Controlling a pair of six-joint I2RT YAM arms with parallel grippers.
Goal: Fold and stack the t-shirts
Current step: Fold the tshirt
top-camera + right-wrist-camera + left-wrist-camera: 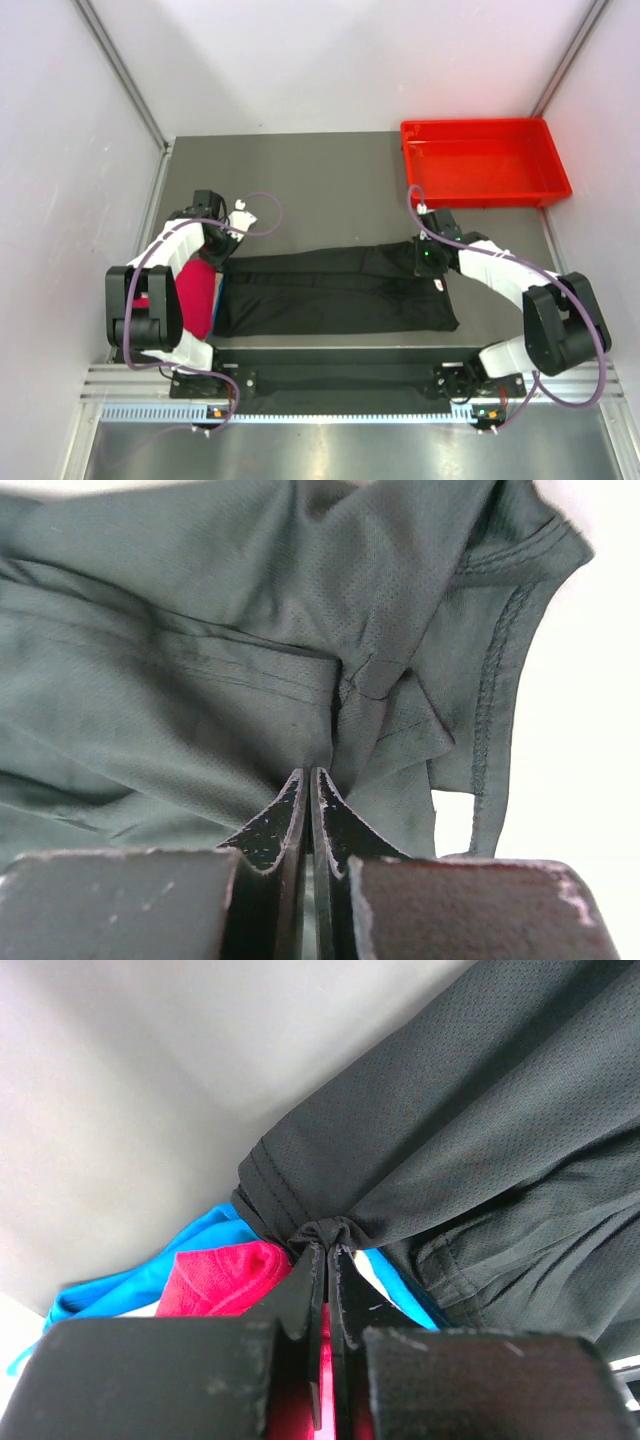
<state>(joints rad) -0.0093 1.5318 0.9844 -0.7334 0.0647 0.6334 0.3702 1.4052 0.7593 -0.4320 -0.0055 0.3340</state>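
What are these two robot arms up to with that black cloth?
They are folding t-shirts. The left gripper and right gripper each pinch one end of the black t-shirt, which lies as a long narrow strip across the table. A red t-shirt and a blue t-shirt sit stacked by the left arm. The red tray holds nothing.
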